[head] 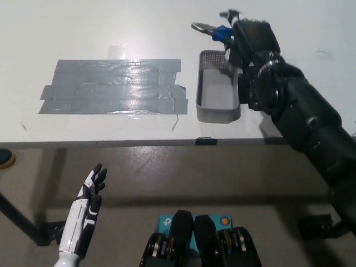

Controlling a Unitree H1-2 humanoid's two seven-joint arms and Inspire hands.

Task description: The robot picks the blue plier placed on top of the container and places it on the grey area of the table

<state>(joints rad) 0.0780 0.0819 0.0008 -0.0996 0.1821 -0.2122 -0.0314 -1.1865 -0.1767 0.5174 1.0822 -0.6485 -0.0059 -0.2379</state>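
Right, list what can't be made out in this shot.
- Head view: the plier handles are covered by the black right hand; only the tips and a bit of blue show.
- The right fingers' hold is hidden behind the hand itself.
- The container right wall is partly covered by the arm.
- The left hand is small, below the table.
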